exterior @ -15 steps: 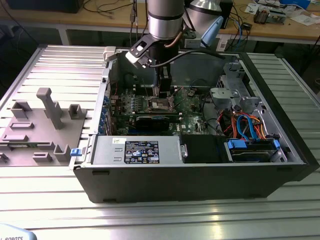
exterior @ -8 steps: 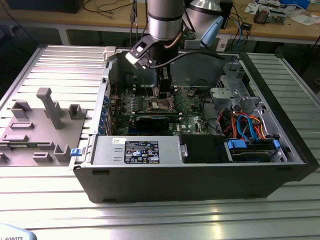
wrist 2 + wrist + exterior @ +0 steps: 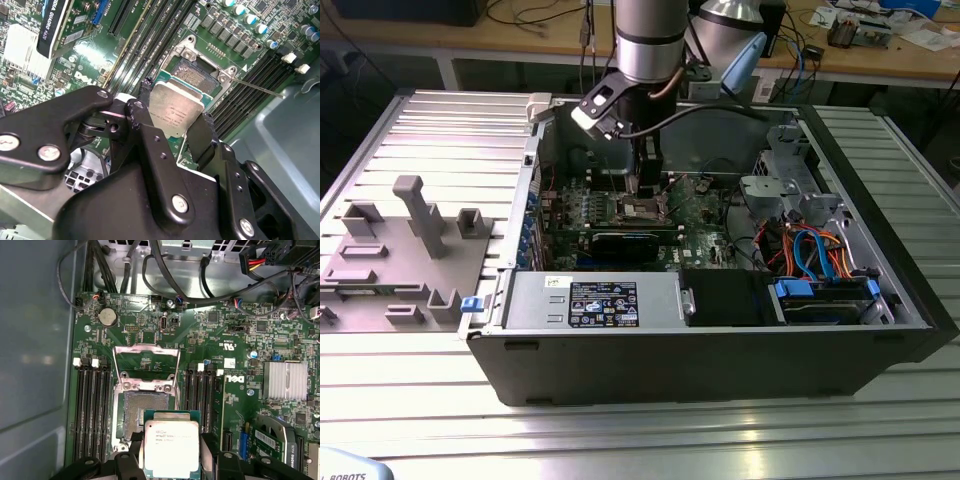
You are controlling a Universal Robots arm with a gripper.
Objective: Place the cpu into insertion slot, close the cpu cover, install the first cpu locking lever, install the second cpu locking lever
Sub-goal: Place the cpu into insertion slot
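inside the open computer case (image 3: 720,360) on the ribbed metal table (image 3: 620,440), my arm reaches straight down over the motherboard (image 3: 705,215). the pincer (image 3: 645,185) hangs low above the board, at about twelve o'clock from the grey power supply (image 3: 590,300) as the exterior view has it. a grey fixture block (image 3: 400,260) lies on the table at nine o'clock from the case, toward the exterior view's left, well apart from the work.

in the second wrist view i see the pincer (image 3: 176,109) pinching the cpu (image 3: 177,100) by two opposite edges, one black finger (image 3: 142,120) on each side, metal top facing the camera. the chip looks tilted a little against the board.

in the first wrist view the cpu (image 3: 171,447) overlaps one edge of the insertion slot (image 3: 142,412), and most of the slot's contact field lies bare beside it. i cannot tell whether the chip touches the slot or hangs just above it. the cpu cover (image 3: 145,348) is swung open, away from the slot's far edge, with board showing through its square opening. dark memory slots (image 3: 92,410) run along both sides of the slot.

a thin metal rod (image 3: 255,86), probably one of the locking levers, sticks out from a corner of the slot, unlatched.
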